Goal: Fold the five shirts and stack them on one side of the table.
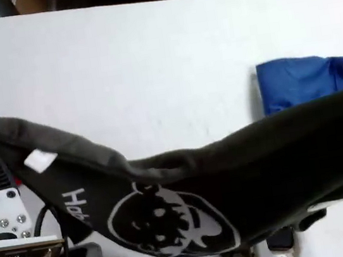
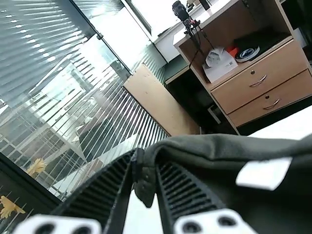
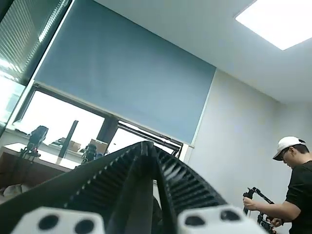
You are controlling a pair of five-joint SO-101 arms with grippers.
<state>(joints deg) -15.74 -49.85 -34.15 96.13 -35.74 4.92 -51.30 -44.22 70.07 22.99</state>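
Currently I hold the black shirt point(image 1: 240, 163) above the table point(image 1: 147, 49), stretched between both arms. The left gripper point(image 2: 140, 168) has its fingers pinched on the hem beside the white tag point(image 2: 263, 173). The right gripper point(image 3: 146, 153) has its fingers pressed narrow, apparently on the far end. I judge this soft, limp cloth should be lowered taut and flat, near the folded blue shirt point(image 1: 302, 81).

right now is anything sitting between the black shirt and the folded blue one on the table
Nothing visible does. The black shirt hangs lifted across the near side; no object shows on the white table between it and the folded blue shirt on the right. What lies under the hanging cloth is hidden.
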